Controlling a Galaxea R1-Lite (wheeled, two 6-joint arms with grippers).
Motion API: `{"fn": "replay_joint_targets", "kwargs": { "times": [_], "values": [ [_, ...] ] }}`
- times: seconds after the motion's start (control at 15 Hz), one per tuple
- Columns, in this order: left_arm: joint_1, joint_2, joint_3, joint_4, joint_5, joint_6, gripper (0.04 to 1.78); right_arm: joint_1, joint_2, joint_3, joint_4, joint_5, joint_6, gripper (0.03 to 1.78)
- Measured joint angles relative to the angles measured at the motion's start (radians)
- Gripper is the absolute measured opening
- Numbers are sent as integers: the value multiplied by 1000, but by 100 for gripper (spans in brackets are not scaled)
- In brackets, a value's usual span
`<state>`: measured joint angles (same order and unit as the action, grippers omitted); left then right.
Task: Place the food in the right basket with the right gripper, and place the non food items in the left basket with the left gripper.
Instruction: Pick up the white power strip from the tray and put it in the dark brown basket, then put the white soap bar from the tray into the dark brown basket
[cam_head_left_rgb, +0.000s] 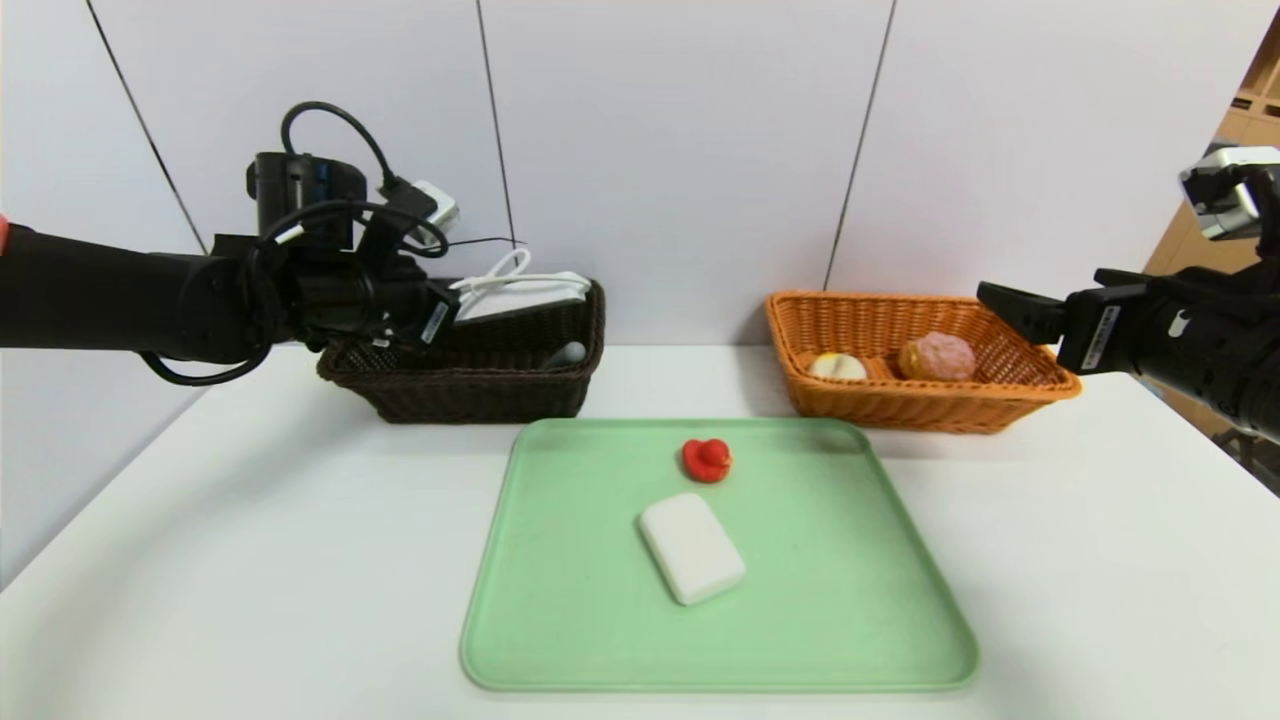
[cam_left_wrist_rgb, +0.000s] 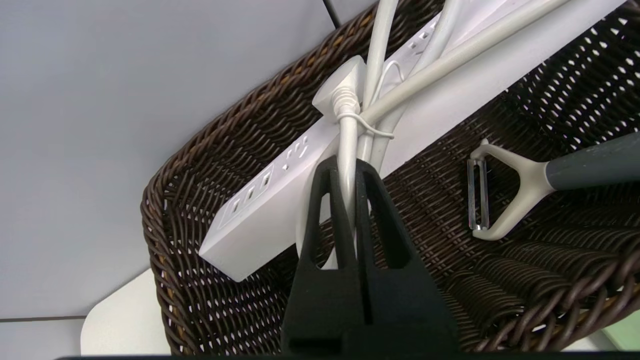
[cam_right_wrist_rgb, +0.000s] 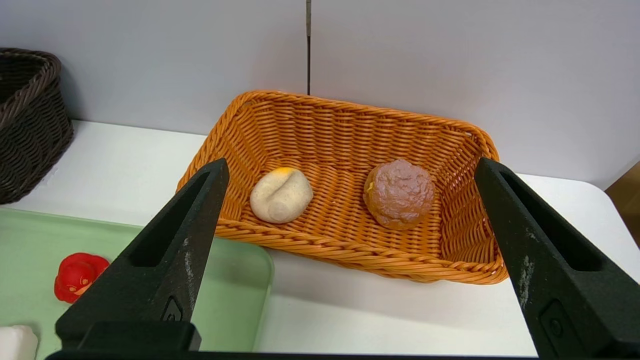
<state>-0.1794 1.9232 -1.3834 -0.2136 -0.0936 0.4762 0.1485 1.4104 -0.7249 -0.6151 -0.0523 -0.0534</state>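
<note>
White surface w/ a pale panelled wall behind, and my left gripper (cam_left_wrist_rgb: 348, 172) sits over the dark left basket (cam_left_wrist_rgb: 210, 165), fingers pinched tight on the white cable (cam_left_wrist_rgb: 346, 145) of the power strip (cam_left_wrist_rgb: 280, 200). That strip lies slanted inside the basket, its far end riding up over the rim, so I judge this drop nearly done; only the release is left. Beside it on the basket floor lies a peeler (cam_left_wrist_rgb: 505, 195) w/ grey handle, apart from the strip. My right gripper (cam_right_wrist_rgb: 350, 260) hangs spread wide w/ nothing in it, near the right side of the orange right basket (cam_right_wrist_rgb: 350, 120) and above the surface. In that basket sit a pale bun (cam_right_wrist_rgb: 281, 195) and a pinkish-brown puff (cam_right_wrist_rgb: 399, 192), apart from each other, so the food side looks sorted. Further out, on the green tray (cam_head_left_rgb: 850, 600) between and in front of the baskets: a red toy duck (cam_head_left_rgb: 707, 460) and, just nearer me, a white soap-like bar (cam_head_left_rgb: 692, 548), not touching. Both look non-food to me, so prob. 2 more left-arm trips after this one; nothing obvious left for the right arm.
</note>
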Motion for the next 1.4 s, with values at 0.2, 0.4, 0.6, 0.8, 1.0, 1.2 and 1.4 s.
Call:
{"fn": "replay_joint_targets", "kwargs": {
  "times": [0.2, 0.4, 0.6, 0.8, 1.0, 1.2, 1.4],
  "values": [
    [1, 12, 1, -1, 0, 8, 6, 0, 1, -1, 0, 0, 0, 169],
    [1, 16, 5, -3, -1, 7, 19, 0, 1, 2, 0, 0, 2, 169],
    [1, 16, 15, -19, 0, 4, 68, 0, 1, 3, 1, 0, 2, 169],
    [1, 12, 21, -34, -1, 4, 100, 0, 1, 3, 0, -1, 2, 169],
    [-4, -26, 4, -61, -20, -4, 123, 0, -1, 3, 0, -1, 2, 169],
    [-95, -97, -15, -61, -36, -121, 138, 0, -1, 4, 1, -1, 2, 169],
    [-275, -156, -16, -35, 77, -381, 148, 0, -1, 11, 0, -1, 3, 169]
  ]
}}
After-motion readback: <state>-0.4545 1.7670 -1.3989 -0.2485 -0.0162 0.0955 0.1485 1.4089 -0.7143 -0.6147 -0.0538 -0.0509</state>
